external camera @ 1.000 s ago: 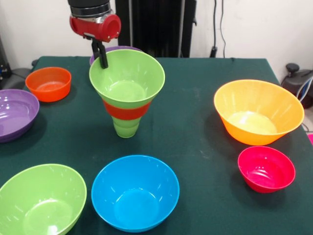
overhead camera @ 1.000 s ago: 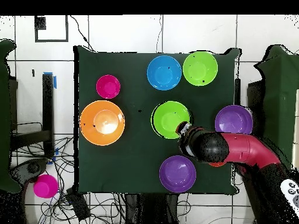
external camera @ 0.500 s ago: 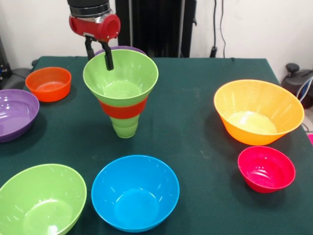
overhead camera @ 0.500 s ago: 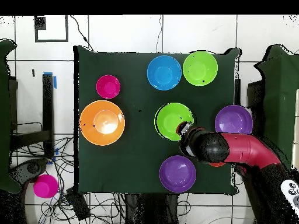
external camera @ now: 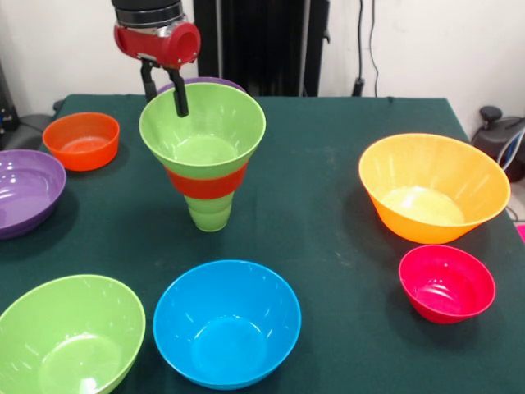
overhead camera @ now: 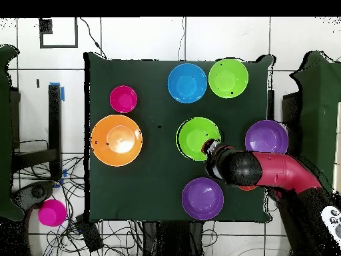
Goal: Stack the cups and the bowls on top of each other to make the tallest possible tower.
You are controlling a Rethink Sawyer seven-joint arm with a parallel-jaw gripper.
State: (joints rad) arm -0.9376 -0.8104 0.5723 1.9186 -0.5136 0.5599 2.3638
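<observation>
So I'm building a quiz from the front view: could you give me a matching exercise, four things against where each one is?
Things:
1. blue bowl
2. pink-red bowl
3. small orange-red bowl
4. tool

Places:
A. far left of the table
B. straddling the tower's top rim
C. near edge, centre
D. right, in front of the large orange bowl

Pairs: 1-C, 2-D, 3-A, 4-B

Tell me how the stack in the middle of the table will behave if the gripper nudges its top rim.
The stack probably tips easily: a wide green bowl sits on a narrow cup, so it looks top-heavy. The glossy plastic is likely light and slippery, so the bowl may slide. The gripper straddles the bowl's rim.
</observation>
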